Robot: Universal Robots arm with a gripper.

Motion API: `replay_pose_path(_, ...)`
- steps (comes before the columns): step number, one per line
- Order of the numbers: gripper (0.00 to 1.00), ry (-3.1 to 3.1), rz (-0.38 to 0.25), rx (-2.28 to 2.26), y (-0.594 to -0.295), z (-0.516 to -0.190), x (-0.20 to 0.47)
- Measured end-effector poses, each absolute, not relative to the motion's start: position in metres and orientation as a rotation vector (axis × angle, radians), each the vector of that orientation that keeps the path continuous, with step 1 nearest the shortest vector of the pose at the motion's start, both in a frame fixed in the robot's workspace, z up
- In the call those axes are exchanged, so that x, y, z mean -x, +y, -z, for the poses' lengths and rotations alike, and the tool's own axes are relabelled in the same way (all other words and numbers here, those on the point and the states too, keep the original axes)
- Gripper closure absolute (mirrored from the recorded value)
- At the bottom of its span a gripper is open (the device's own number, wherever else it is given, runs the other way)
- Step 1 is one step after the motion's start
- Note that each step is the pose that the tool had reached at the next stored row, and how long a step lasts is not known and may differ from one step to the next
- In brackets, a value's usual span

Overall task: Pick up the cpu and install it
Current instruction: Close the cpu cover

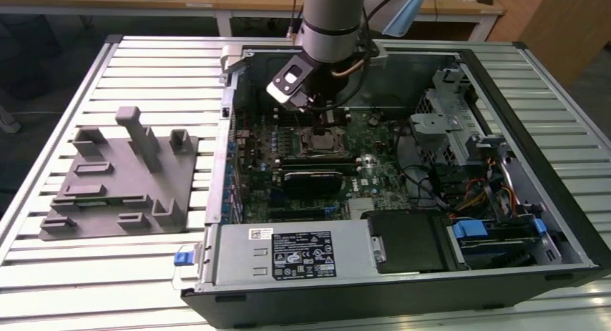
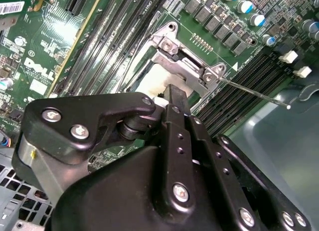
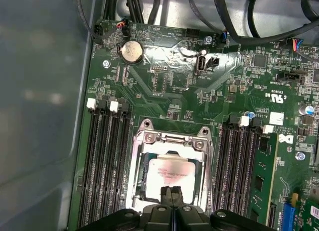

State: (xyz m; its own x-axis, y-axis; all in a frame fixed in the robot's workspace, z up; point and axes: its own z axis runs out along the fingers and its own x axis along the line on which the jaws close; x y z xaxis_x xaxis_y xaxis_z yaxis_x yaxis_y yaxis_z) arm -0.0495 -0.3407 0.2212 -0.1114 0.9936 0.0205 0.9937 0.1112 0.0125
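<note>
The cpu (image 3: 172, 172), a small square chip with a silvery-beige top, lies flat inside the open socket frame (image 3: 172, 139) on the green motherboard. In the first wrist view my gripper (image 3: 172, 193) hangs just over the chip's near edge, its two black fingertips pressed together with nothing between them. In the second wrist view one finger (image 2: 175, 97) points down at the pale socket opening (image 2: 152, 79) beside the metal bracket (image 2: 185, 60). From the exterior view my gripper (image 1: 325, 122) sits low inside the computer case, right above the socket (image 1: 323, 139).
A thin metal lever (image 2: 254, 93) sticks out from the socket. Memory slots (image 3: 107, 166) flank it on both sides. The open case (image 1: 563, 224) holds drive bays and cables at the exterior view's right. A grey tray with upright posts (image 1: 119, 181) stands on the slatted table at its left.
</note>
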Motion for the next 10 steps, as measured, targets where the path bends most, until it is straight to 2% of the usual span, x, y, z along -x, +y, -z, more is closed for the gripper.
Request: replay_pose_path(10,0.89,-2.336,0.036,2.089,-0.3407,-0.2198,0.0550)
